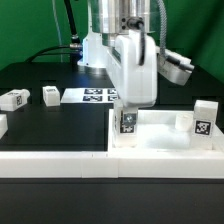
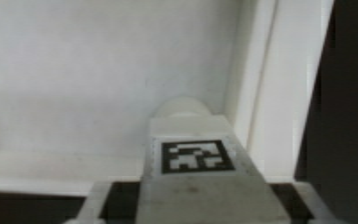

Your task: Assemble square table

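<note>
Black counter (image 1: pixel 40 125) fills most of the frame. Long white border wall (image 1: pixel 60 158) runs along the bottom. Square tabletop (image 1: pixel 160 140) sits lower right, rim up, just above the wall in frame. Arm drops in at centre, and the gripper (image 1: pixel 128 106) is clamped on a tagged held leg (image 1: pixel 128 122), upright, with its lower end in the tabletop's left corner. Wrist view shows the same held leg (image 2: pixel 195 155) over the tray floor, rim (image 2: pixel 274 80) just beside it. Whether it touches the floor, can't tell. Marker board (image 1: pixel 92 96) lies flat, centre-left. Second leg (image 1: pixel 203 117) stands upright at the tabletop's right side. Loose leg (image 1: pixel 14 98) lies at far left, another loose leg (image 1: pixel 50 94) near it, apart.
</note>
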{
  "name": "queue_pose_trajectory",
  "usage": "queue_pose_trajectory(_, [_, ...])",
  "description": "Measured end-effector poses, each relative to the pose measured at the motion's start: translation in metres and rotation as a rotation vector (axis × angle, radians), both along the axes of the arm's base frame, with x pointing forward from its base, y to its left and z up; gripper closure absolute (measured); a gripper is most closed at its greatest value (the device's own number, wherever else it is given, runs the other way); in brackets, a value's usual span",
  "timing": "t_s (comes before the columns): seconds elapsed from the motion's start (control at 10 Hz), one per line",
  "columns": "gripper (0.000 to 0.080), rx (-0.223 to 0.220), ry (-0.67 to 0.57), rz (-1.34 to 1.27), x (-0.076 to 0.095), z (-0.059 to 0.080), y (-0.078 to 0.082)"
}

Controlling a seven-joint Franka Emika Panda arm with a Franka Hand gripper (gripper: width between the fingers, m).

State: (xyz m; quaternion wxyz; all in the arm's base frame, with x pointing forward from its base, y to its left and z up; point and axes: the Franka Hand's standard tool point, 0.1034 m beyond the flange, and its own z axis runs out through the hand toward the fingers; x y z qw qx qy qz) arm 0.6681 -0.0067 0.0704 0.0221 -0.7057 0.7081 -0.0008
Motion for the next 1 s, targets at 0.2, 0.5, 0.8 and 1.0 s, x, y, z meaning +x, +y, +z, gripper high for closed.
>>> queue_pose_trajectory(0.2, [0.0511,0.044,0.003,-0.359,0.0046,0.0039,0.0027])
queue_pose_trajectory(0.5, [0.0508,0.038,0.021,-0.479,0.001,0.001,-0.0008])
queue_pose_trajectory(0.8, [0.0506,0.018,0.029,-0.518,-0.0015,0.0006,-0.0017])
queue_pose_trajectory(1.0, [0.0211,0.019,0.029,-0.514,-0.0015,0.0005,-0.0014])
